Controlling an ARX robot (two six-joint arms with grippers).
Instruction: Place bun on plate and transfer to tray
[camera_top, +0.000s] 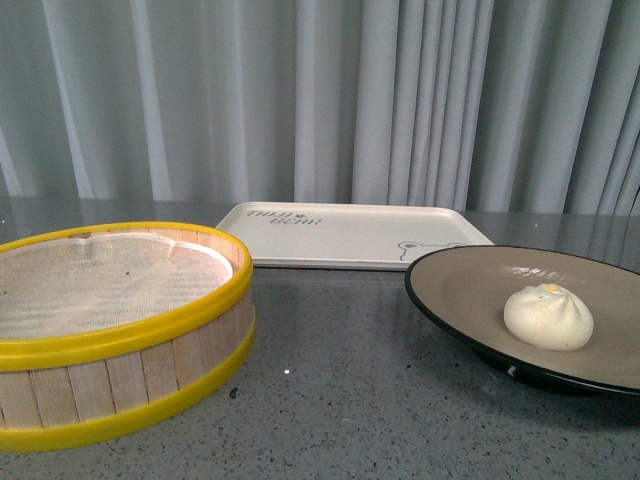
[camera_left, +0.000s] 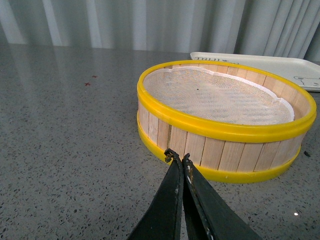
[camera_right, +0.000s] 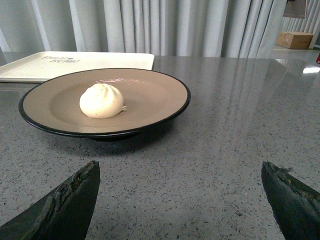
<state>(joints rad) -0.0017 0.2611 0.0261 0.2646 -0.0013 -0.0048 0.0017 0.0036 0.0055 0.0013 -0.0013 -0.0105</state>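
The cream-white bun (camera_top: 548, 316) lies on the grey-brown plate (camera_top: 470, 290) with a black rim, at the right of the table. In the right wrist view the bun (camera_right: 101, 100) sits left of the middle of the plate (camera_right: 155, 97). The cream-white tray (camera_top: 340, 235) with dark lettering lies behind, empty; it also shows in the right wrist view (camera_right: 75, 64) and the left wrist view (camera_left: 270, 64). My right gripper (camera_right: 180, 172) is open and empty, low over the table, short of the plate. My left gripper (camera_left: 177, 156) is shut and empty, just short of the steamer basket. Neither arm shows in the front view.
A yellow-rimmed wooden steamer basket (camera_top: 110, 330) with a white cloth liner stands at the left; it also shows in the left wrist view (camera_left: 225, 120). Grey curtains hang behind the speckled grey table (camera_top: 340, 400). A cardboard box (camera_right: 295, 39) sits far off.
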